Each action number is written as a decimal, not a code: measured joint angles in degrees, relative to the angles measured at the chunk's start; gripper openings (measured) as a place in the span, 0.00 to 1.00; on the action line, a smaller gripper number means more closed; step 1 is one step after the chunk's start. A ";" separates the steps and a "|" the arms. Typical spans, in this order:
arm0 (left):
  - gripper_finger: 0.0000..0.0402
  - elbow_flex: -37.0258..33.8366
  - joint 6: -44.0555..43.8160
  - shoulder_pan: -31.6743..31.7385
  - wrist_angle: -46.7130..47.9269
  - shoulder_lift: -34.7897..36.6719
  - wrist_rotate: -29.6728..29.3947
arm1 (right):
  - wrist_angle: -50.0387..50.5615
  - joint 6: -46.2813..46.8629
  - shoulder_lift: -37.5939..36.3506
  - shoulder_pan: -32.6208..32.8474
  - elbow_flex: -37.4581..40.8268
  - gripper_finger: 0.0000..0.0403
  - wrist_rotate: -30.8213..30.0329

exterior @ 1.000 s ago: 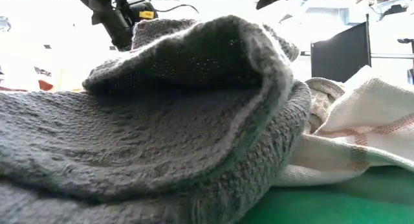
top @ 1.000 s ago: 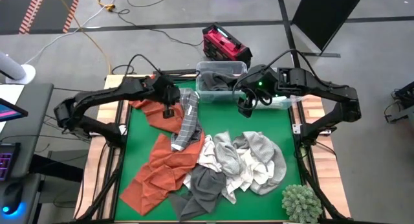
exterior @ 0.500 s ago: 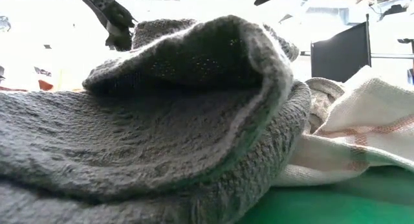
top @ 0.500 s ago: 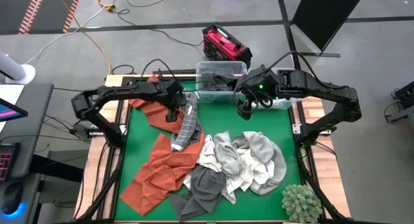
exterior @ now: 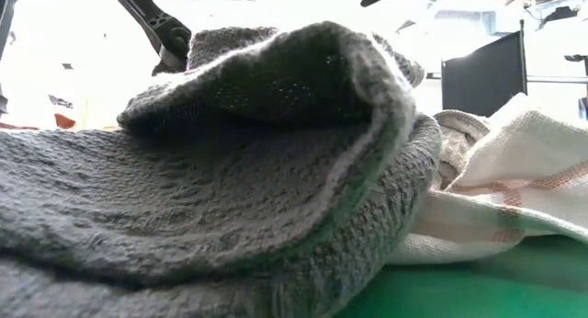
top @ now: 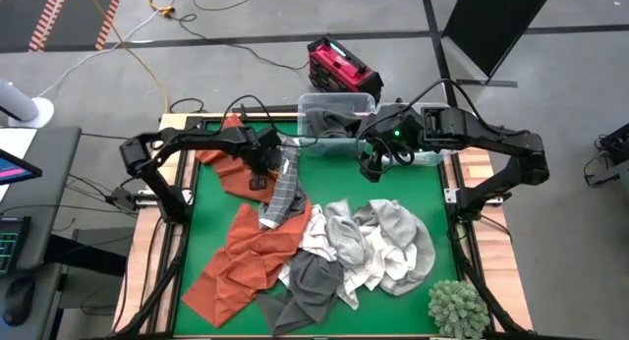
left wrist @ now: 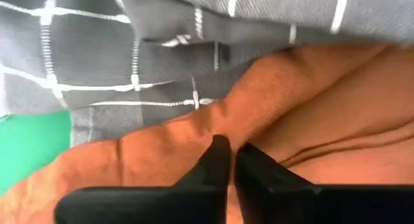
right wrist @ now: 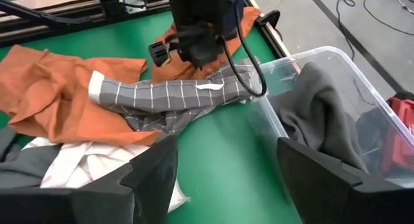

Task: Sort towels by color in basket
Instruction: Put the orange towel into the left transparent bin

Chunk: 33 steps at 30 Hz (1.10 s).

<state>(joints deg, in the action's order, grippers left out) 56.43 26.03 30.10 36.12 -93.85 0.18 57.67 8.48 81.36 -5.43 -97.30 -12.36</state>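
Towels lie piled on the green table. A rust-orange towel (top: 246,247) lies at the near left, another under my left gripper (top: 257,175). The grey-and-white checked towel (top: 283,188) lies across them, its far end by the clear bin (top: 334,104). That bin holds a dark grey towel (right wrist: 323,114). Light grey, white and dark grey towels (top: 364,247) are heaped in the middle. My left gripper (left wrist: 229,160) is down on the far orange towel (left wrist: 310,120), fingers shut. My right gripper (top: 371,168) hovers open above the table beside the bin. My left gripper comes from above, pointing down, at the far rust-orange towel, just beside the checked towel (left wrist: 129,68). Its two fingers are closed on a raised fold of orange cloth (left wrist: 223,123). One layer or several, I cannot tell. The towel lies on the table.
A green spiky plant ball (top: 457,309) sits at the near right corner. A red device (top: 344,70) stands on the floor beyond the bin. In the low view a dark grey towel (exterior: 230,171) and a white towel (exterior: 514,198) block most of the table.
My left gripper has moved a little toward the near edge and down onto the far orange towel; in the low view it has sunk behind the grey towel. Its arm has stretched out farther over the table.
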 joint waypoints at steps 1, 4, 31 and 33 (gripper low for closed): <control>0.01 -0.03 -0.87 0.03 0.10 1.18 1.08 | 0.00 -0.23 0.01 -0.25 0.00 0.72 -0.01; 0.01 -0.03 -4.28 0.02 -0.14 6.33 6.21 | 0.00 -0.74 0.00 -0.76 0.00 0.72 -0.02; 0.00 0.08 -39.62 -3.92 -35.57 32.64 16.69 | -30.95 -12.02 9.33 -2.64 -0.02 0.77 8.49; 0.00 0.08 -40.53 -5.02 -36.11 31.40 17.05 | -32.12 -12.62 9.93 -2.42 -0.13 0.79 8.57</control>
<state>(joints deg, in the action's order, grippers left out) 56.51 -14.49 25.09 0.01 -62.45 17.23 25.55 -4.14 91.29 -7.86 -97.43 -3.79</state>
